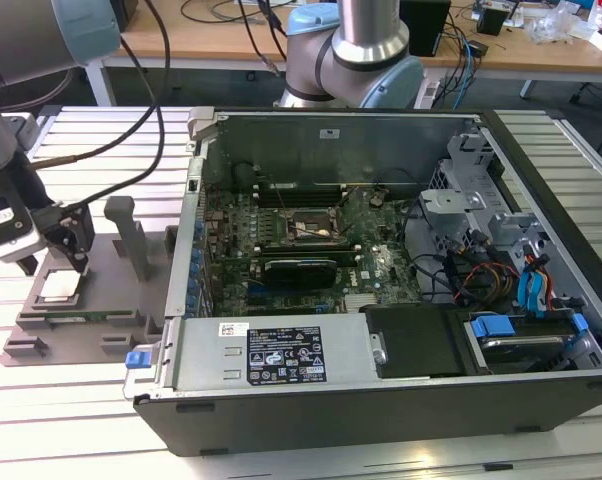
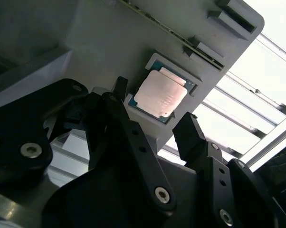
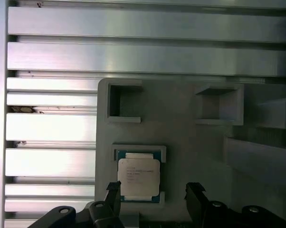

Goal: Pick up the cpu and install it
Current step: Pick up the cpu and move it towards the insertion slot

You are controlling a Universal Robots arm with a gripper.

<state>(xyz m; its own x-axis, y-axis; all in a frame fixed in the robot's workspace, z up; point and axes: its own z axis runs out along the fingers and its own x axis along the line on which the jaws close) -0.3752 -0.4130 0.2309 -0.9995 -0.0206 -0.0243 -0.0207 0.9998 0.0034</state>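
Note:
The cpu is a small silver-topped square chip with a thin green border. It lies flat in a recess of the grey fixture tray at the exterior view's left. Both wrist views show the cpu seated in that pocket. My gripper hangs just above it, open, with one black finger on either side of the chip and nothing held. The fingertips stand clear of the chip's edges. The gripper is offset slightly to one side of the chip.
An open computer case lies to the tray's right in the exterior view, with the motherboard socket near its middle. Upright posts rise from the tray beside my gripper. The slatted aluminium table surrounds the tray.

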